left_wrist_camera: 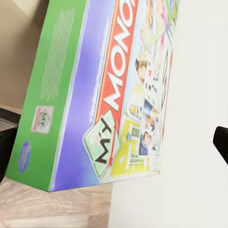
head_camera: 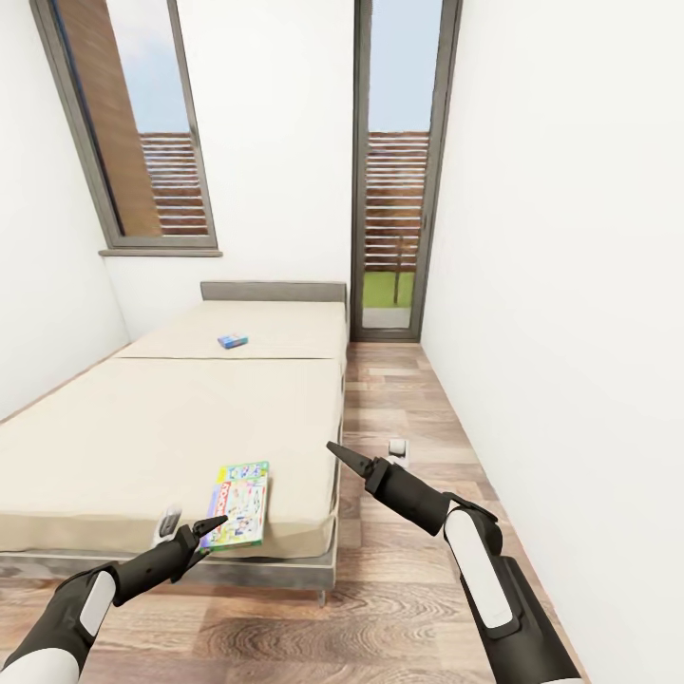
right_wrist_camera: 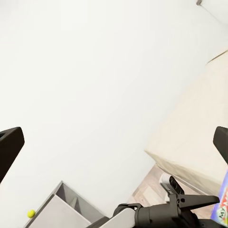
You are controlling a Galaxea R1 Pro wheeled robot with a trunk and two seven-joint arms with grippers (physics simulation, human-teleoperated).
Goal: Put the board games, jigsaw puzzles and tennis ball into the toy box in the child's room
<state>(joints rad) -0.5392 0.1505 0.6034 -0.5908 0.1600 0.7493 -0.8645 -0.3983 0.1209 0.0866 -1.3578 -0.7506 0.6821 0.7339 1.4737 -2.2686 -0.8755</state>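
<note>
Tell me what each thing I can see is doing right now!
Large green-edged board game: lying flat at the near edge of the bed, overhanging slightly, not held.
Small blue board game: lying flat on the far part of the mattress, untouched.
Left end effector: open, close beside the green-edged game.
Right end effector: open, empty, held over the floor beside the bed.
Tennis ball: resting on a grey surface.

Bright even daylight, soft shadows, wide-angle stretch.

The beige bed [head_camera: 142, 427] carries a green-edged board game [head_camera: 237, 503] at its near edge and a small blue box [head_camera: 233, 340] far up.
</note>
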